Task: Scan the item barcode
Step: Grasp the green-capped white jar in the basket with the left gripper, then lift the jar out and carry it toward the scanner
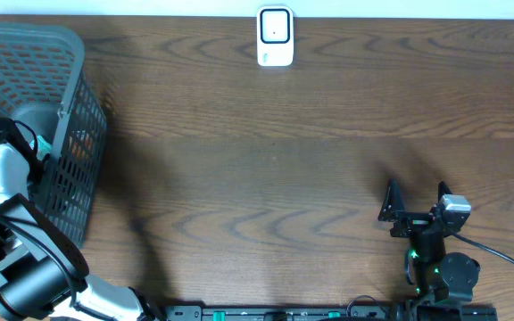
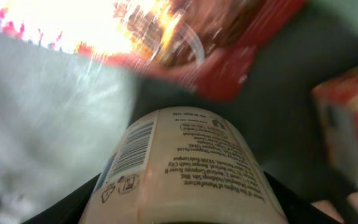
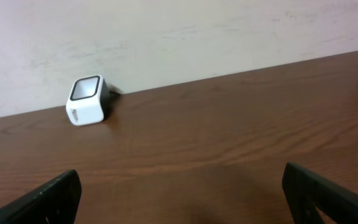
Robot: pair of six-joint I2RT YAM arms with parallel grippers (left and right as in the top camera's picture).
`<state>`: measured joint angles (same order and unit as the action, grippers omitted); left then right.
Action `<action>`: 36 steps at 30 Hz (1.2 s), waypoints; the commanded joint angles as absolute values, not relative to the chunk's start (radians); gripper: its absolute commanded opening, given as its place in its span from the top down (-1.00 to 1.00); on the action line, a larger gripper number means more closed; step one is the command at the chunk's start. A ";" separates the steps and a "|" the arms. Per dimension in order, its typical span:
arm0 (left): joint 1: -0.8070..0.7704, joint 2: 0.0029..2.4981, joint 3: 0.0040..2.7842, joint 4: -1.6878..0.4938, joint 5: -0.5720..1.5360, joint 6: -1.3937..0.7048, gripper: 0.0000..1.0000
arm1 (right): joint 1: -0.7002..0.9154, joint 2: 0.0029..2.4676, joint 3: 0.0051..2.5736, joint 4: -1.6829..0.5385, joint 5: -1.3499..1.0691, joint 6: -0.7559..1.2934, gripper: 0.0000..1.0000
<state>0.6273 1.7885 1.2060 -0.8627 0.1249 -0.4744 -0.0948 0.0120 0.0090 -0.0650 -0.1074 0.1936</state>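
Bottle (image 2: pixel 185 168) in basket (image 1: pixel 83 152), far from scanner (image 1: pixel 275 36)

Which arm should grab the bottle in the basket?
Left. The left gripper is down inside the basket with the cream bottle between its fingers. The right gripper hangs open over the table, away from the basket.

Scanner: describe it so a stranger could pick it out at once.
On the brown wooden table, look to the middle of the far edge. The scanner stands there alone: a small white box with a dark-rimmed window, unlike the grey mesh basket.
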 commanded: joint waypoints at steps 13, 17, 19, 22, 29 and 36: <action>0.709 1.459 1.560 -1.056 0.123 -0.451 -0.22 | -0.088 0.007 0.006 -0.067 -0.103 0.183 -0.98; 0.707 1.325 1.563 -1.041 0.165 -0.469 -0.22 | -0.088 0.007 0.006 -0.067 -0.103 0.183 -0.99; 0.707 1.264 1.563 -1.018 0.232 -0.472 -0.22 | -0.088 0.007 0.006 -0.067 -0.103 0.183 -0.98; 0.707 1.185 1.563 -0.975 0.332 -0.504 -0.22 | -0.088 0.007 0.006 -0.067 -0.103 0.183 -0.98; 0.630 1.097 1.563 -0.879 0.575 -0.572 -0.23 | -0.088 0.007 0.006 -0.067 -0.103 0.182 -0.99; 0.339 1.151 1.562 -0.870 0.544 -0.590 -0.22 | -0.088 0.007 0.006 -0.067 -0.103 0.182 -0.98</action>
